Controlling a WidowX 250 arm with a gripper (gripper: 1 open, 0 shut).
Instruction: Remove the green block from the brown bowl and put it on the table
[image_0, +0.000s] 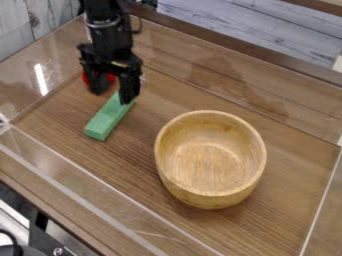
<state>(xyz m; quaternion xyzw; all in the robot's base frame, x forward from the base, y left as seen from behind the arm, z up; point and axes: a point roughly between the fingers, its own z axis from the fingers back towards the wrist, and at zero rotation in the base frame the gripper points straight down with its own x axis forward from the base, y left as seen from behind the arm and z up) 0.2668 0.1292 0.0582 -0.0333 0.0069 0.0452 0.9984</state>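
On my feed the brown wood-grain tabletop (80, 165) carries the round light-tan wooden bowl (210, 157), which sits well apart from my claw. My black claw (110, 84) is spread wide just above the flat, elongated bright green block (110, 116), which lies on the tabletop; behind the claw I see part of a red toy (94, 80).

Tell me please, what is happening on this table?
A robot arm has its open gripper just above the green block, which lies on the table. It seems to have let the block go. The brown bowl stands apart from it, with nothing inside. A red toy is partly hidden behind the gripper.
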